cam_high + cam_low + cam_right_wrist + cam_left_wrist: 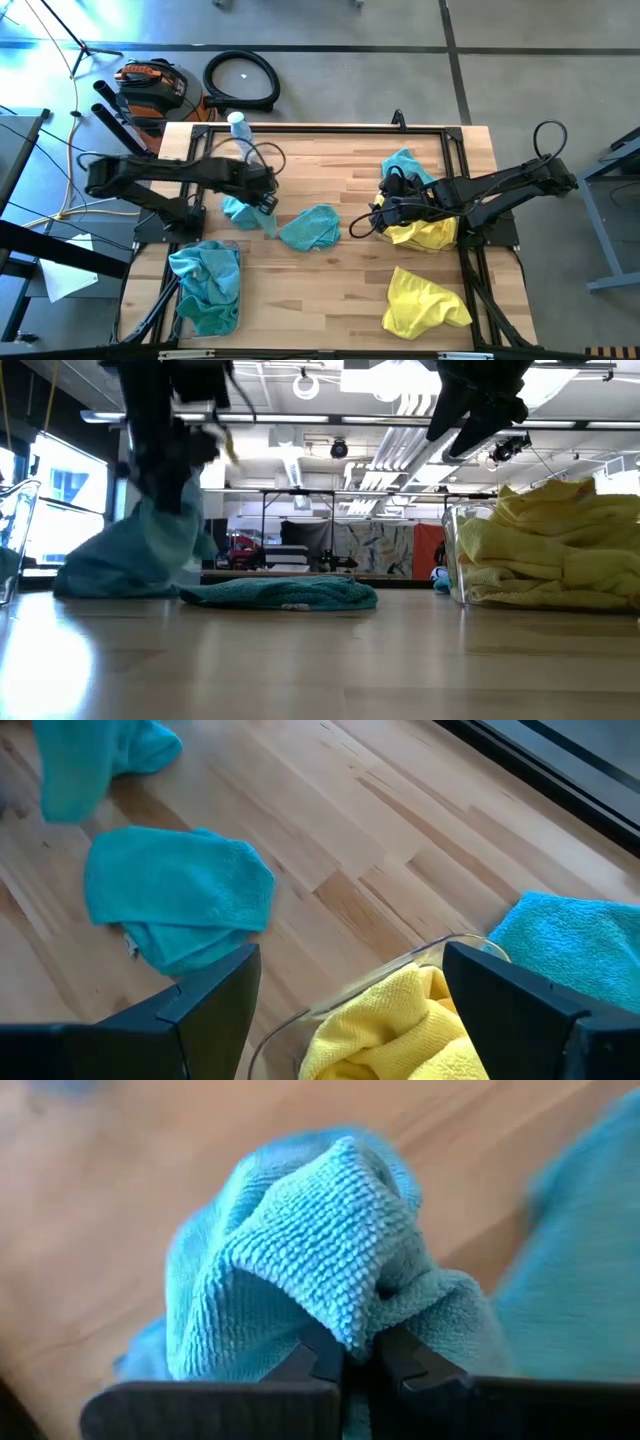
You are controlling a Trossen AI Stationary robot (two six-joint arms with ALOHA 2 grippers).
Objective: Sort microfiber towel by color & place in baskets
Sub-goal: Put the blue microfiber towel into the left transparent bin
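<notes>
Your left gripper (266, 203) is clamped on a teal towel (320, 1250) — the left wrist view shows both fingers (300, 1365) pressed together with a fold of the cloth pinched between them. In the low view this towel hangs from the gripper, with its lower part spread on the table (330, 290).

Just beside that gripper, toward the table's middle, a second teal towel (310, 228) lies flat. The teal-filled basket (207, 285) sits near the table's edge beside the left arm.

Your right gripper (385, 212) has its fingers spread wide and grips nothing. It hovers over the rim of the basket (400, 970) filled with yellow towels (550, 545). A teal towel (405, 165) lies just behind this gripper, and a loose yellow towel (422, 302) lies apart from it, toward the table's near edge.
</notes>
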